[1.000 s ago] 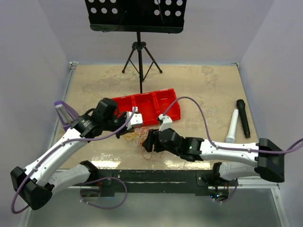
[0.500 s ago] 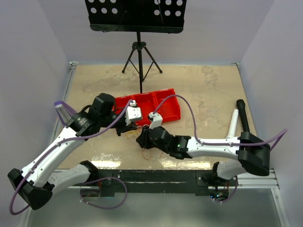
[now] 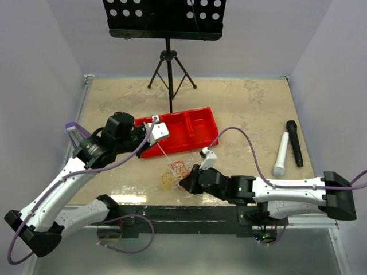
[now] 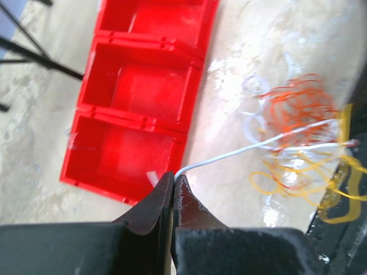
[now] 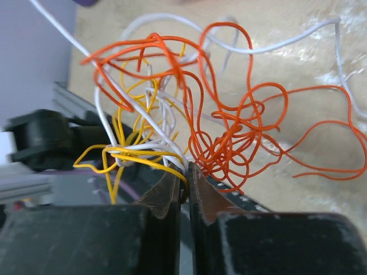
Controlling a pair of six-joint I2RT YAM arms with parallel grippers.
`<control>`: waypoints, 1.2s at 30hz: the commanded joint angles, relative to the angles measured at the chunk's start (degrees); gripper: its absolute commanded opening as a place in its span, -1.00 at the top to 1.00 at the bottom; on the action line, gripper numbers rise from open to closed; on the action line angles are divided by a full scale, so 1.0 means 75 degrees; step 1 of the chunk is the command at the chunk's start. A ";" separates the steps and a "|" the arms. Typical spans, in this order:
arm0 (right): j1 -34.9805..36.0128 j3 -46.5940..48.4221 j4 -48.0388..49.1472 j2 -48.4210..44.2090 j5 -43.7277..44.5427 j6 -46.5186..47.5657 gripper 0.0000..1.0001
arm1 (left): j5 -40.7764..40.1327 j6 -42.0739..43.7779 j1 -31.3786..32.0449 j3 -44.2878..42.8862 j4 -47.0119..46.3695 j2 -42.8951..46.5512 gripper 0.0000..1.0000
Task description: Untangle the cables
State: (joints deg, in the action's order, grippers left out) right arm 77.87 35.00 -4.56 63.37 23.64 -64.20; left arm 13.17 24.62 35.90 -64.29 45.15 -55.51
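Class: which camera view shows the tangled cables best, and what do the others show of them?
Right wrist: the cables fill the frame, orange, yellow and white strands distinct. Left wrist shows them smaller, blurred, one white strand pinched in the left end effector. Top external shows a small clump.

Cables (image 3: 174, 172): a loose, tangled clump of thin orange, yellow and white wires held up over the tabletop, lower centre of the overhead view. One white strand (image 4: 229, 154) runs taut toward the upper left.

Tan table (image 3: 252, 103) w/ red tray (image 3: 192, 132), cables (image 3: 174, 172), stand (image 3: 170, 74), black mic (image 3: 295, 143), white mic (image 3: 281, 153) (prob.).
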 commanded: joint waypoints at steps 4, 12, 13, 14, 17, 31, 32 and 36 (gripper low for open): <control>0.0727 -0.0039 -0.3327 -0.0937 0.0316 -0.2546 1.00 | -0.3405 0.0174 -0.0076 0.0310 -0.1530 0.0241 1.00; 0.1102 0.0839 -0.5577 -0.2202 0.1112 -0.4012 1.00 | -0.3936 0.0479 -0.0368 0.1165 -0.1988 0.0440 1.00; 0.1091 0.1003 -0.5858 -0.2378 0.1253 -0.4141 1.00 | -0.3924 0.0479 -0.0380 0.1340 -0.1988 0.0451 1.00; 0.1091 0.1132 -0.6070 -0.2623 0.1417 -0.4224 0.98 | -0.3889 0.0467 -0.0415 0.1527 -0.1977 0.0463 1.00; 0.1091 0.1379 -0.6260 -0.2872 0.1769 -0.4143 0.74 | -0.3399 0.0350 -0.0439 0.2008 -0.1883 0.0545 1.00; 0.1102 0.1286 -0.3940 -0.0717 0.1325 -0.2409 0.60 | 0.0938 0.0537 -0.0416 0.1331 -0.0477 0.0299 0.11; 0.1091 0.1263 -0.3835 -0.0623 0.1267 -0.2281 0.57 | 0.1079 0.0549 -0.0416 0.1295 -0.0476 0.0311 0.02; 0.1102 0.0982 -0.3109 -0.0306 0.0916 -0.1987 0.22 | 0.1571 0.0526 -0.0416 0.1166 -0.0406 0.0194 -0.06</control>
State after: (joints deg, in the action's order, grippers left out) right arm 85.84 44.07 -34.57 59.75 32.42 -82.89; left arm 18.13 28.16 32.69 -52.64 41.23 -53.43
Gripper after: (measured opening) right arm 0.318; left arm 0.494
